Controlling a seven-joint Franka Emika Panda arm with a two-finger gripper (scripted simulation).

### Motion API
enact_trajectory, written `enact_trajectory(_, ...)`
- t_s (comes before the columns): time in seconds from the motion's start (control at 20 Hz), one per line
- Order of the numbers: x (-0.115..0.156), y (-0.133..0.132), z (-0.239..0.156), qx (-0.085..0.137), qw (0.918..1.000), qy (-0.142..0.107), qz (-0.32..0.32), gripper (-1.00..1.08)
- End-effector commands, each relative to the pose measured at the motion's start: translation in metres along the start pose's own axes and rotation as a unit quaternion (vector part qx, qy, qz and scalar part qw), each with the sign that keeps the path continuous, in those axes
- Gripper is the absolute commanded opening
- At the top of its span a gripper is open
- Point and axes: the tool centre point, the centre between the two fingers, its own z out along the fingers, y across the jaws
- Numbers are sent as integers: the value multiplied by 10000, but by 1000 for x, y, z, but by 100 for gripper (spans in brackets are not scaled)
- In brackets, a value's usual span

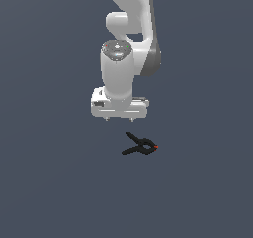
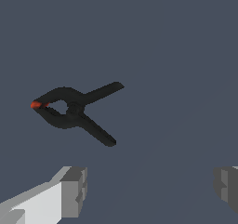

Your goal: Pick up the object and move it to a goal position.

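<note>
The object, a small black spring clamp (image 1: 140, 146) with two splayed thin handles and a tiny red-orange tip, lies flat on the dark grey floor. Its tip points to the exterior view's right. My gripper (image 1: 119, 119) hangs above the floor, behind the clamp and a little to its left in the exterior view. It is open and empty. In the wrist view the clamp (image 2: 74, 110) lies beyond my gripper (image 2: 151, 190), whose two grey fingertips (image 2: 74, 190) stand wide apart with nothing between them.
The white arm (image 1: 129, 29) rises behind the gripper to the exterior view's top. A plain dark grey floor (image 1: 59, 182) surrounds the clamp.
</note>
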Motion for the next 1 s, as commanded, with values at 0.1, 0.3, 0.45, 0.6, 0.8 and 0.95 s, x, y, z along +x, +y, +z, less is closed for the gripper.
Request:
enact_trajectory(0.1,0,-1,0,-7,10000,2,-29,100)
enact_trajectory(0.3,2,-8,4,-63,9997,20,-236,100)
enact_trajectory(0.45,3,-12,5,-96,9994,31,-331,100)
enact_trajectory(0.6,3,-13,5,-101,9994,34,-323,100)
enact_trajectory(0.8,4,-13,6,-98,9992,30,-378,100)
enact_trajectory(0.95,4,-14,8,-103,9986,26,-511,100)
